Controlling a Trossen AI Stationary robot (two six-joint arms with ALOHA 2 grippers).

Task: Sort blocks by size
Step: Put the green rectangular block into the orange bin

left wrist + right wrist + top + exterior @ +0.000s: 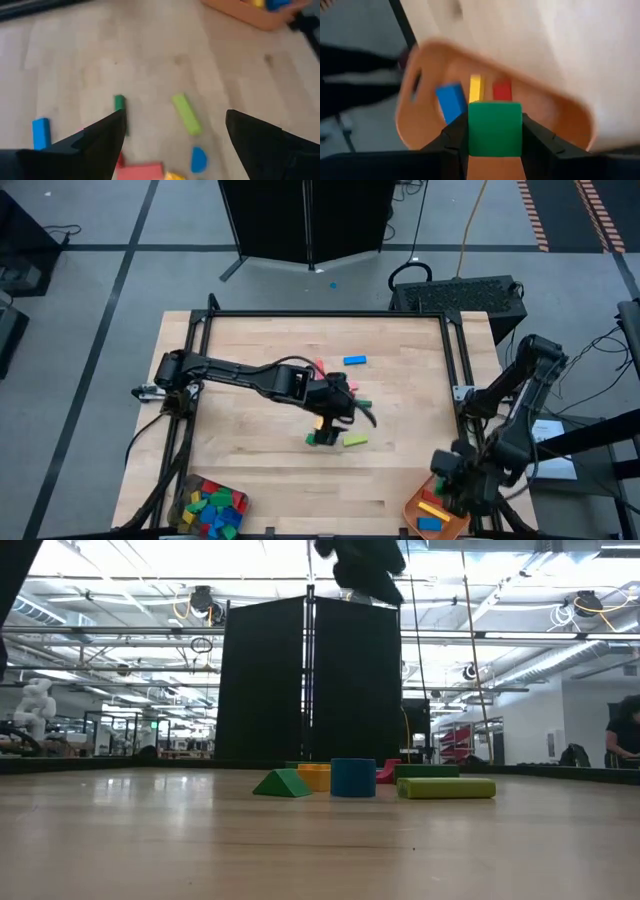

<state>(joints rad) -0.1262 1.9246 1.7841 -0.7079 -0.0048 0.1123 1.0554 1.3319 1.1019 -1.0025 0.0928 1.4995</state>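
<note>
Right gripper [495, 150] clamps a green block [495, 127] directly above the orange tray [560, 115], lower right in high view. Left gripper [172, 145] wide open, empty, mid-table over loose blocks [187, 114].

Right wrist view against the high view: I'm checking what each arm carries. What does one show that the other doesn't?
Both views show the right gripper shut on a green block above the orange tray. Only the high view shows the left gripper over the loose blocks mid-table, and a grey container of blocks. Both show the tray holding blue, yellow and red blocks.
</note>
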